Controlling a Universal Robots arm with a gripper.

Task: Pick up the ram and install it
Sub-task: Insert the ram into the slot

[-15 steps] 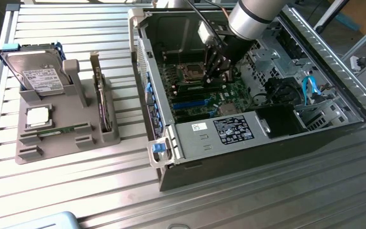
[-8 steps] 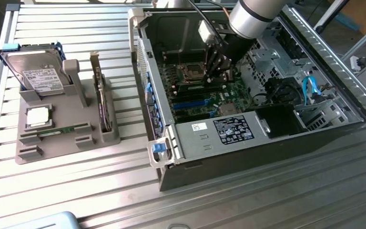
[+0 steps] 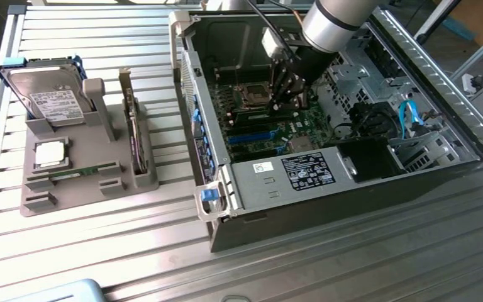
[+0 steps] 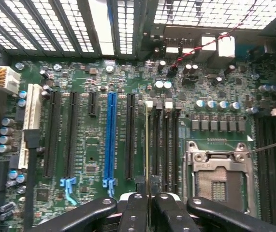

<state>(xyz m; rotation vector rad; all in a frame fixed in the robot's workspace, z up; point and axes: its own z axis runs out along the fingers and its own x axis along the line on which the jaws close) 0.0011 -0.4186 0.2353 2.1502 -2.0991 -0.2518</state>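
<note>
Nearest to the lens is my gripper (image 4: 148, 202). Its two fingers are pressed together and pinch the ram (image 4: 147, 145), which I see from its thin edge, as a pale line running away from the fingertips. I hold it on edge like this because the stick must meet its slot with the long contact edge downward.

The ram hangs in line with the outermost of the black memory slots (image 4: 165, 145), which lie side by side just beside it. I cannot tell whether it already sits in the slot or only stands above it. Next to these slots is the open processor socket (image 4: 217, 179), with its metal frame. On the other side the blue slot (image 4: 110, 135) stands among longer black ones on the motherboard (image 4: 87, 145). Farther away is the perforated rear wall (image 4: 55, 24) of the case.

In the exterior view my gripper (image 3: 290, 88) reaches down into the open computer case (image 3: 309, 207), which lies on its side so the board faces up. Well apart, on the exterior view's left, the grey tray (image 3: 65, 201) holds the hard drive (image 3: 53, 97) upright. A narrow green strip (image 3: 80, 171) lies in the tray; what it is I cannot say.
</note>
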